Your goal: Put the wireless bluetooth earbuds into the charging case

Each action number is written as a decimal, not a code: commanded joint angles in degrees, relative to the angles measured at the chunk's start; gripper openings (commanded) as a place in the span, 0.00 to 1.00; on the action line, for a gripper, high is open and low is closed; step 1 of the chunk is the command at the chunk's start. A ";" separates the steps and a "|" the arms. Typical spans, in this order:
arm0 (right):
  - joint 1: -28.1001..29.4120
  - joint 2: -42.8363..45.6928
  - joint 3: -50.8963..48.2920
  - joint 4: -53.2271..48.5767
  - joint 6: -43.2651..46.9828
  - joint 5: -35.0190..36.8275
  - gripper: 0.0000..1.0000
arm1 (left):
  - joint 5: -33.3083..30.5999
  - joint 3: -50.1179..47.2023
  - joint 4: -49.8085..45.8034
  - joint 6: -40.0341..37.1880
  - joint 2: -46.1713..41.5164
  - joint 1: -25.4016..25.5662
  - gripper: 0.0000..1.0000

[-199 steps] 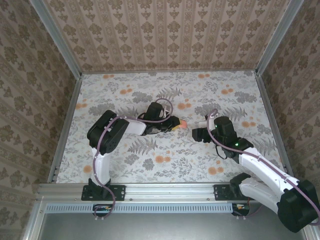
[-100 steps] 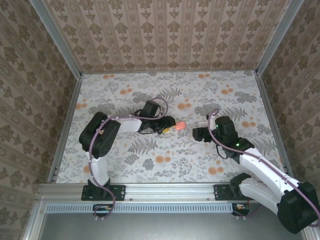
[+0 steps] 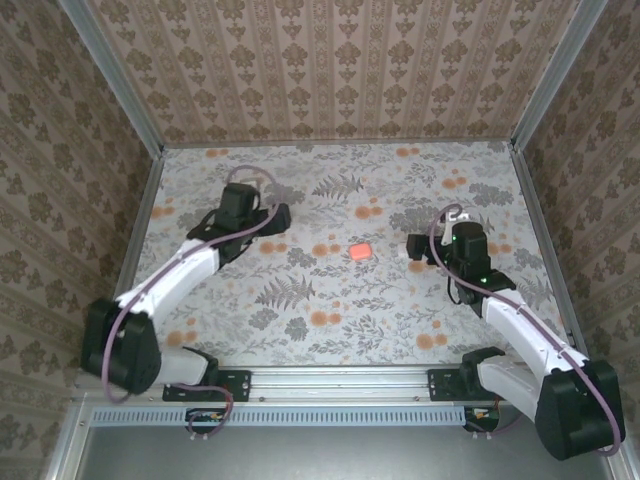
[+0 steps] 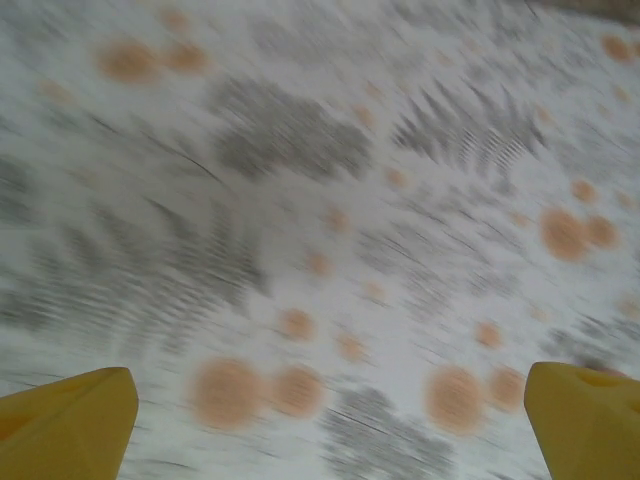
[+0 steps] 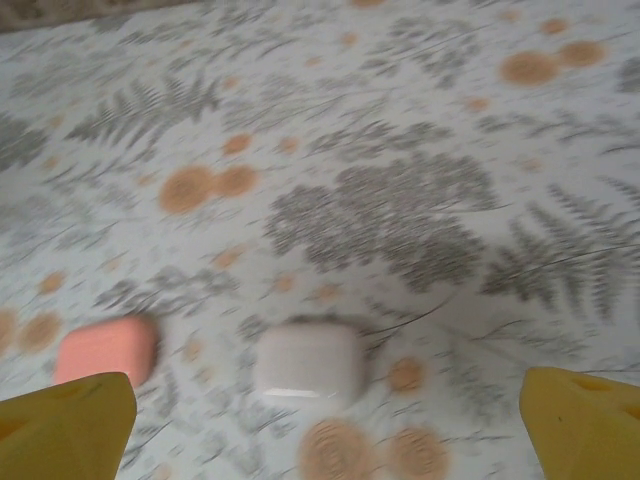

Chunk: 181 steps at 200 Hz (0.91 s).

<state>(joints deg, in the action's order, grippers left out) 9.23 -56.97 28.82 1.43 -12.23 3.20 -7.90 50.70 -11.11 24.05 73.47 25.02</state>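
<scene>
Left fingers (image 4: pixel 70 425) stand spread wide, their two yellow tips at opposite bottom corners of the blurred left wrist view, with only patterned surface between them and nothing held or touched. The right fingers (image 5: pixel 65 425) are spread just as wide and are likewise empty.

Two cases lie on the floral-patterned bench (image 3: pixel 300 300): one pinkish-red rounded-square plastic case (image 3: pixel 359 250) and one white rounded-square plastic case (image 5: pixel 308 362). Seen from above, the pinkish-red case lies alone near the middle of the bench, between the two arms and well apart from the left fingers, which hang over the left half. In the right wrist view the white case lies flat ahead of the right fingers, roughly midway between the tips but not touching them, with the pinkish-red case beside it to the left, a gap between them. Both cases look smooth and shut, though blur softens their edges, and whether earbuds sit inside them cannot be told.
</scene>
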 commanded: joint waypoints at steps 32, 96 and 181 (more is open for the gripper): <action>-5.00 -1.98 -4.69 14.49 9.19 5.30 1.00 | -21.37 -23.19 18.37 -22.63 -15.37 -9.62 1.00; -8.57 -15.04 -6.93 31.45 11.34 -0.97 1.00 | -6.44 -41.02 51.05 -21.08 -13.79 -25.18 1.00; -9.39 -30.71 -5.38 47.38 10.15 -3.13 1.00 | 1.99 -35.09 72.20 -26.20 13.06 -22.92 1.00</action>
<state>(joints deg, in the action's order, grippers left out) 0.34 -87.83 22.13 44.07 -1.85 1.93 -8.27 12.25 59.68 0.64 87.90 0.49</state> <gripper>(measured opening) 0.999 0.997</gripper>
